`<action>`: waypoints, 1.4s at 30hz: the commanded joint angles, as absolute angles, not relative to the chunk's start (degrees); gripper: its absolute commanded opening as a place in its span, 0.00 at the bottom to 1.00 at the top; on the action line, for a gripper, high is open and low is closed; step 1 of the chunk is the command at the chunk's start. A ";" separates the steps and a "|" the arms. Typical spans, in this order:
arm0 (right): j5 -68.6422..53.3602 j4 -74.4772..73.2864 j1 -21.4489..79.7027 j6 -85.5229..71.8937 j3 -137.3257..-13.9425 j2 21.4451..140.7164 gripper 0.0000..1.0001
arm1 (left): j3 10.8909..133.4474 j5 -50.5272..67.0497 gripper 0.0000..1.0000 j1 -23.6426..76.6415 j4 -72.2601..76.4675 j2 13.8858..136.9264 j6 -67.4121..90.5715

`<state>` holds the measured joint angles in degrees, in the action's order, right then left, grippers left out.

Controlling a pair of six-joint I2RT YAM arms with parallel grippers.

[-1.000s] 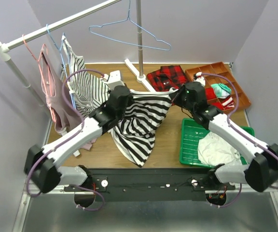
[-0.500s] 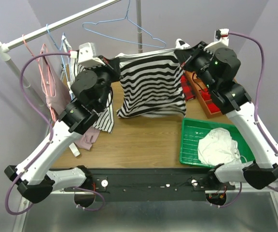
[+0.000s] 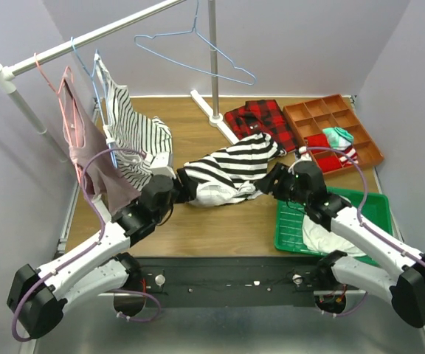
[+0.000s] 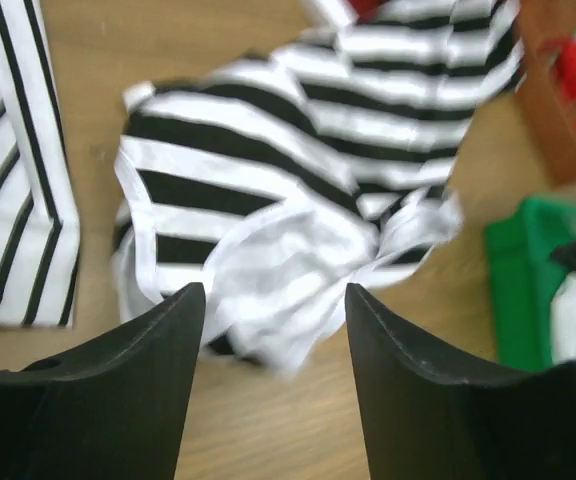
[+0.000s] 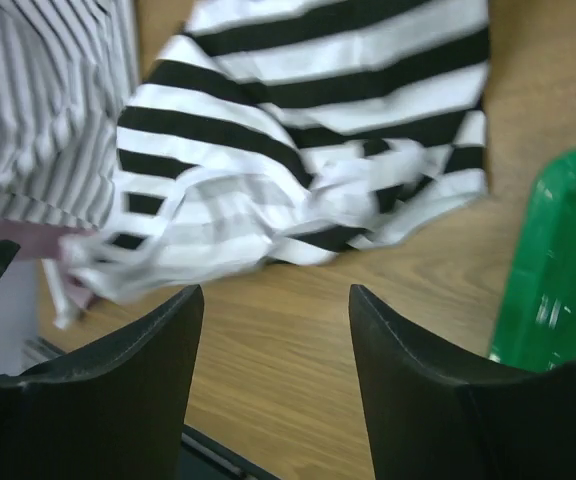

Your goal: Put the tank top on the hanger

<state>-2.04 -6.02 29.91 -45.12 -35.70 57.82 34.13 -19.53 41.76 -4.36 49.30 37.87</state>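
Note:
The tank top (image 3: pixel 231 169), with wide black and white stripes, lies crumpled in a heap on the wooden table, its pale inside showing at the near edge. The light-blue hanger (image 3: pixel 198 55) hangs empty high above it by the rack pole. My left gripper (image 3: pixel 183 190) sits low at the heap's left end, open, with nothing between its fingers. My right gripper (image 3: pixel 271 183) is at the heap's right end, also open and empty. In the left wrist view the tank top (image 4: pixel 298 200) lies just beyond my gripper (image 4: pixel 275 300). In the right wrist view the tank top (image 5: pixel 308 130) lies ahead of the gripper (image 5: pixel 275 300).
A finer-striped top (image 3: pixel 135 136) and a dusty-pink top (image 3: pixel 87 158) hang on the rail at left. Red plaid cloth (image 3: pixel 257 116) and an orange compartment tray (image 3: pixel 330 125) sit at the back right. A green tray (image 3: pixel 294 221) holds white cloth (image 3: pixel 330 232). The rack pole (image 3: pixel 214 59) stands behind.
Half a second ago both grippers held the tank top spread out high by the hanger. Now both have opened, the top lies heaped on the table, and both arms have come down low.

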 commanded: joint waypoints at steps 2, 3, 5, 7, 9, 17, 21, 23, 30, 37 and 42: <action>-0.27 -4.74 29.62 -44.21 -35.59 53.97 0.78 | 33.65 -12.92 0.76 41.57 0.09 44.56 38.68; 1.56 -5.79 29.71 -44.12 -36.12 53.62 0.79 | 35.58 -12.83 0.76 41.57 -1.13 44.47 38.06; 2.54 -6.76 29.71 -43.51 -37.44 53.09 0.79 | 37.61 -13.27 0.76 41.66 -3.33 44.38 36.57; 3.07 -7.38 29.62 -42.20 -39.81 53.26 0.79 | 40.42 -13.62 0.76 41.66 -4.30 44.38 35.95; 5.09 -7.73 29.62 -40.88 -43.05 54.75 0.79 | 44.01 -14.94 0.76 41.66 -5.44 45.17 35.42; 10.01 -5.10 29.62 -31.91 -58.96 65.73 0.77 | 55.71 -19.77 0.72 41.57 -11.59 50.62 33.75; 14.49 -6.94 29.36 -30.85 -68.89 73.81 0.74 | 63.52 -24.51 0.68 41.57 -15.20 53.34 33.31; 15.64 -6.51 28.31 -30.32 -73.36 77.86 0.73 | 66.95 -27.15 0.69 41.40 -16.25 56.06 30.77; 15.47 -4.32 24.88 -31.72 -82.61 88.85 0.72 | 87.68 -31.02 0.79 40.52 -18.37 69.59 23.04; 4.85 3.33 23.73 -35.24 -87.62 96.40 0.72 | 98.16 -30.06 0.83 35.25 -13.99 83.12 19.34; 0.35 4.83 23.82 -36.74 -89.47 99.40 0.72 | 101.77 -26.54 0.86 32.34 -9.40 88.76 17.41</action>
<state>6.31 0.62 23.62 -34.54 -86.41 97.19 97.69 -28.51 34.41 -13.98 84.27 20.95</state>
